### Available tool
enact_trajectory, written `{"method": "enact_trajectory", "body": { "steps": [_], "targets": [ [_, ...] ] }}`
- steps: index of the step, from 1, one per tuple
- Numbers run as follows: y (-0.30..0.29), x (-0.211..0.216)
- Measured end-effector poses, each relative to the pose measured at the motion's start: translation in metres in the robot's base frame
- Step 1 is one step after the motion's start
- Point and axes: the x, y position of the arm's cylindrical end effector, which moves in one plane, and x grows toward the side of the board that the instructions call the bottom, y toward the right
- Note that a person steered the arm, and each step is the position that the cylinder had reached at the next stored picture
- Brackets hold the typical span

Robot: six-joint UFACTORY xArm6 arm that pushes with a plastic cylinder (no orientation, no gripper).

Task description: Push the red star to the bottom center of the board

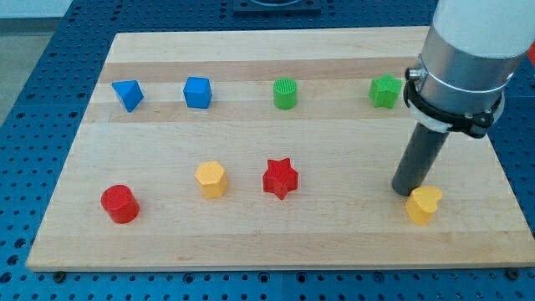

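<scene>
The red star (280, 178) lies on the wooden board (276, 234), a little below the board's middle. My tip (405, 191) is far to the star's right, low on the board's right side. It stands just above and left of a yellow heart-shaped block (424, 204), very close to it; I cannot tell whether they touch.
A yellow hexagon block (211, 178) sits left of the star, a red cylinder (119, 204) further left. Along the top are a blue triangular block (128, 94), a blue cube (197, 92), a green cylinder (285, 93) and a green star-like block (384, 91).
</scene>
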Motion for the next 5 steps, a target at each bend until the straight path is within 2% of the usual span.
{"method": "enact_trajectory", "body": {
  "steps": [1,3,5],
  "targets": [
    [-0.014,0.0],
    [-0.082,-0.001],
    [-0.088,-0.038]
  ]
}}
